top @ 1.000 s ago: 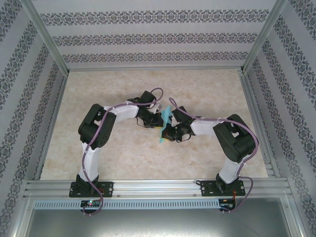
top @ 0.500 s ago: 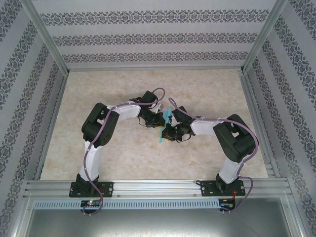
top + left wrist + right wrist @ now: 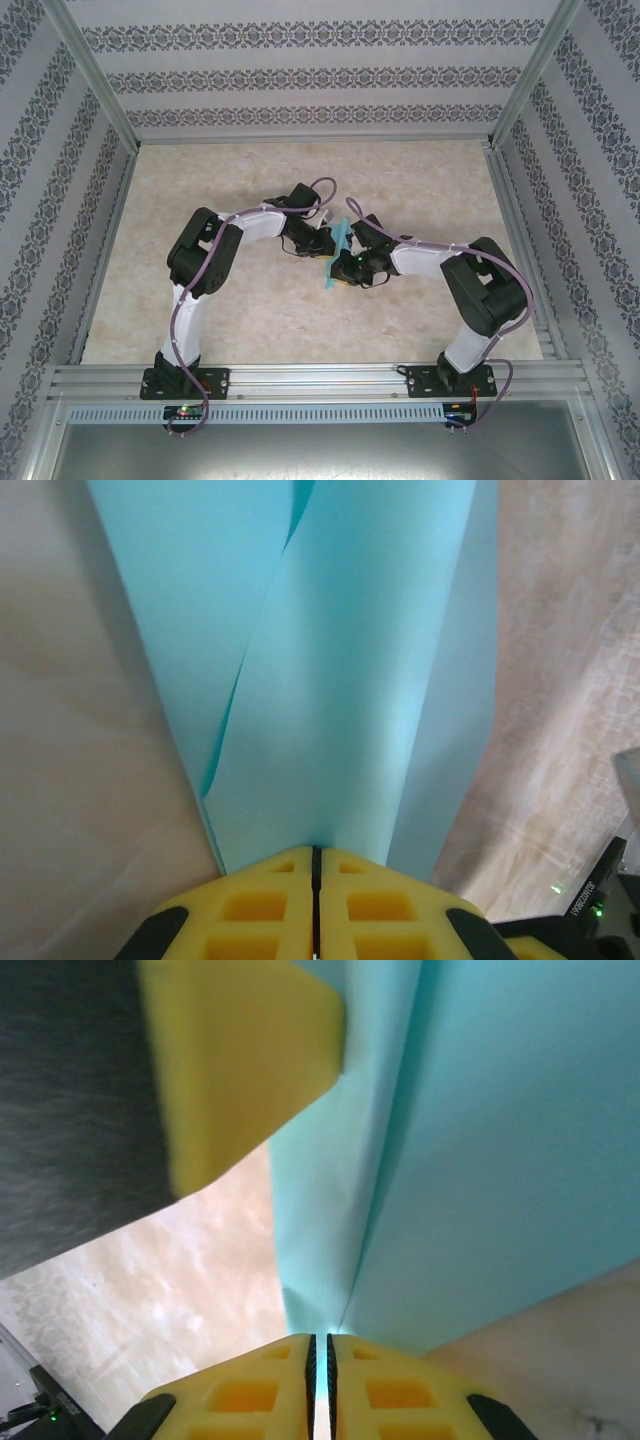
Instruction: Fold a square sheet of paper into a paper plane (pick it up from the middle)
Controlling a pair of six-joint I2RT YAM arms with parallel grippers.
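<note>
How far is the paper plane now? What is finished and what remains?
Done: the paper is folded into layers, with a crease visible from the left wrist. In hand: it stands edge-on between the claws; the left claw is shut on it, and the right claw has it in a narrow slit between its pads, grip unclear. Left: no pointed nose or wings show yet, so more folds likely remain.
</note>
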